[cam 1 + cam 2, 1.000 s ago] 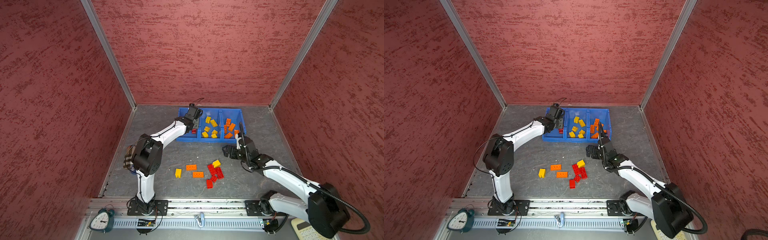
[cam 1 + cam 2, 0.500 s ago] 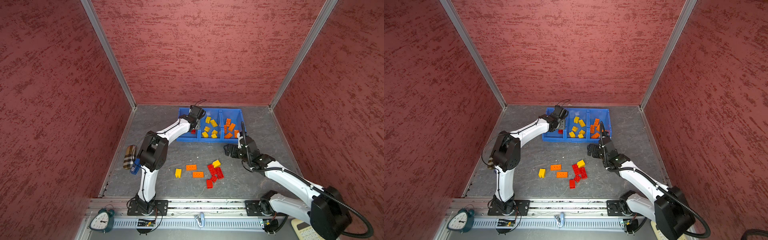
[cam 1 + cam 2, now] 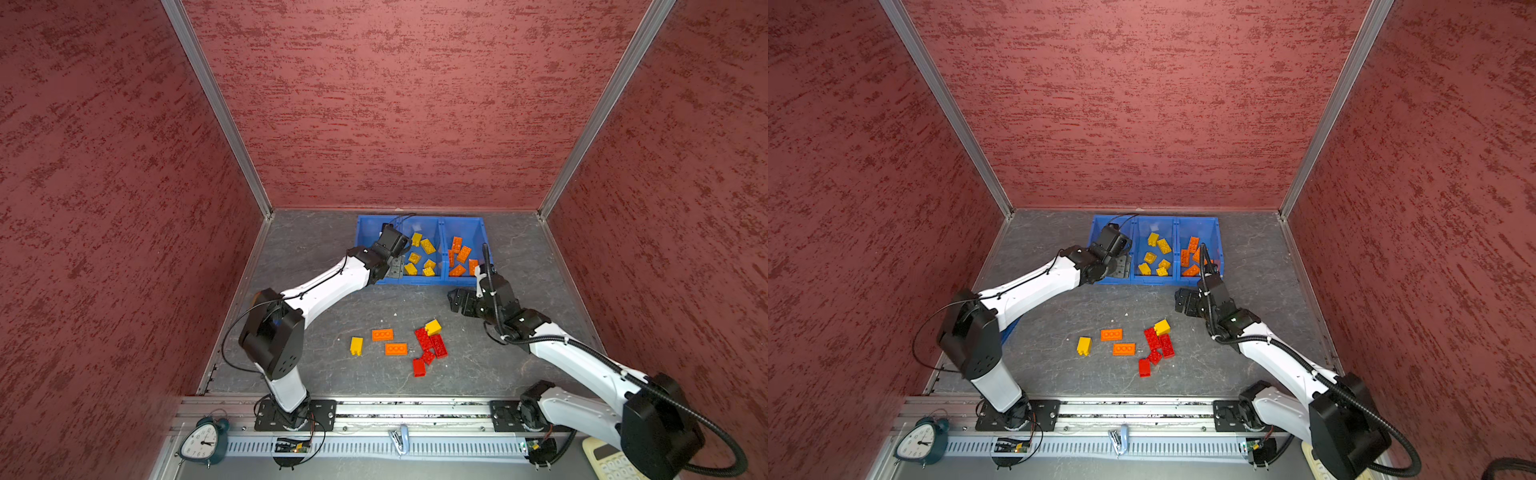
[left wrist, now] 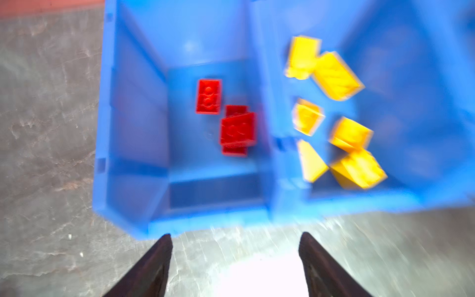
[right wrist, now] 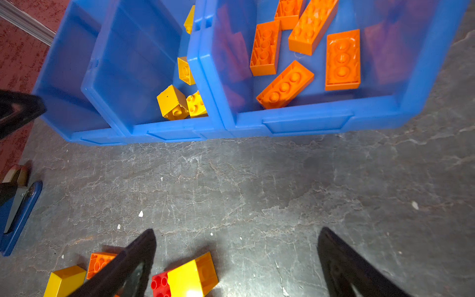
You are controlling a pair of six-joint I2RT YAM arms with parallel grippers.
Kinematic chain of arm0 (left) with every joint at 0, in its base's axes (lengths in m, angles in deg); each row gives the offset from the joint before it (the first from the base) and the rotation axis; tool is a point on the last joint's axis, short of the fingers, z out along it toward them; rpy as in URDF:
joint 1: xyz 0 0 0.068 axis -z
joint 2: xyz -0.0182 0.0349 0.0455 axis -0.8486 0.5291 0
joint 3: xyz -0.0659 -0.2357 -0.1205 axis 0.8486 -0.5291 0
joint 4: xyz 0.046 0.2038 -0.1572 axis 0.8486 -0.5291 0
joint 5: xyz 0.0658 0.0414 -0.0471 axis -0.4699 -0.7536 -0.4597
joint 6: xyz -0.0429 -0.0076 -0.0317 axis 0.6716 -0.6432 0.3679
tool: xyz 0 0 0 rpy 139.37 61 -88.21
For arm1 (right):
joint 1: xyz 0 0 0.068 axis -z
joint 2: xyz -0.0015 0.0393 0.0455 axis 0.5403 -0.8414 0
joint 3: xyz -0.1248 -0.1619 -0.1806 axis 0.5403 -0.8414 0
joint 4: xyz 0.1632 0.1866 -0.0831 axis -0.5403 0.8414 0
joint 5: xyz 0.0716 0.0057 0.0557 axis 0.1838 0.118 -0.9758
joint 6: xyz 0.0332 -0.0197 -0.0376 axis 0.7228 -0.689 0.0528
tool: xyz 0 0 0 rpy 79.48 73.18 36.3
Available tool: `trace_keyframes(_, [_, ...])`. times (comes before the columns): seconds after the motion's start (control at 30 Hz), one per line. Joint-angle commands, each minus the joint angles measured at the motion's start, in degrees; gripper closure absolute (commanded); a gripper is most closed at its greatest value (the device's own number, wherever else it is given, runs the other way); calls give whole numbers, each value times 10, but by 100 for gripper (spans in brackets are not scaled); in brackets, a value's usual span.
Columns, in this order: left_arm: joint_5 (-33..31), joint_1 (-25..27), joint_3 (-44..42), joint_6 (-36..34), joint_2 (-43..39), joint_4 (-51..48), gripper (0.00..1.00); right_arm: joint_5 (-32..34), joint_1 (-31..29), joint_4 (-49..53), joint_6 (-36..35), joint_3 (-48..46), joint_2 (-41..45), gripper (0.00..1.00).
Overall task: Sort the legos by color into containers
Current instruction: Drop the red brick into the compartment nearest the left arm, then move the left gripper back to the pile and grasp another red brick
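Observation:
The three joined blue containers (image 3: 419, 281) stand at the back of the table. The leftmost one (image 4: 133, 102) holds red legos (image 4: 208, 96), the middle one yellow legos (image 4: 334, 75), the rightmost orange legos (image 5: 341, 59). My left gripper (image 3: 397, 266) (image 4: 235, 236) hangs open and empty at the front lip of the red bin. Loose legos lie mid-table: a yellow one (image 3: 356, 345), two orange ones (image 3: 382, 334), a red cluster (image 3: 430, 345) with a yellow brick (image 5: 192, 275) on it. My right gripper (image 3: 455, 301) (image 5: 236, 231) stands open and empty just behind that cluster.
A blue stapler (image 5: 15, 218) lies at the left under the left arm. A clock (image 3: 203, 440) and a calculator (image 3: 606, 461) sit beyond the front rail. Red walls close the table in on three sides.
My left gripper has opened over the left bin, let go of a red brick there, and drawn back to the bin's front lip. The right arm has barely moved.

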Motion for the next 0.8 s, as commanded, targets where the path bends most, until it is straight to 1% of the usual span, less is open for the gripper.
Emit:
trace_keyframes(0.0, [-1, 63, -59, -62, -27, 18, 20, 23, -3, -2, 13, -7, 11, 1])
trace_keyframes(0.1, [62, 118, -103, -101, -45, 22, 11, 30, -3, -5, 16, -9, 13, 1])
trace_keyframes(0.17, [120, 154, -121, -123, -49, 10, 2, 35, -3, -5, 19, -11, 15, 1])
trace_keyframes(0.23, [168, 190, -138, -152, -55, 2, 0, 39, -3, -4, 19, -14, 18, 1])
trace_keyframes(0.33, [193, 238, -158, -182, -55, -18, 1, 48, -3, -2, 19, -23, 28, 1])
trace_keyframes(0.47, [254, 262, -154, -218, -35, -64, 1, 58, -3, 2, 17, -33, 46, 1])
trace_keyframes(0.53, [263, 274, -153, -236, -27, -72, 1, 61, -3, 6, 20, -37, 55, 1])
trace_keyframes(0.6, [252, 284, -154, -252, -20, -71, 0, 64, -3, 6, 23, -43, 66, 1])
trace_keyframes(0.7, [195, 303, -149, -276, 0, -78, 0, 67, -3, 6, 25, -50, 78, 1])
trace_keyframes(0.77, [160, 303, -139, -273, 15, -82, 5, 67, -3, 8, 24, -50, 82, 1])
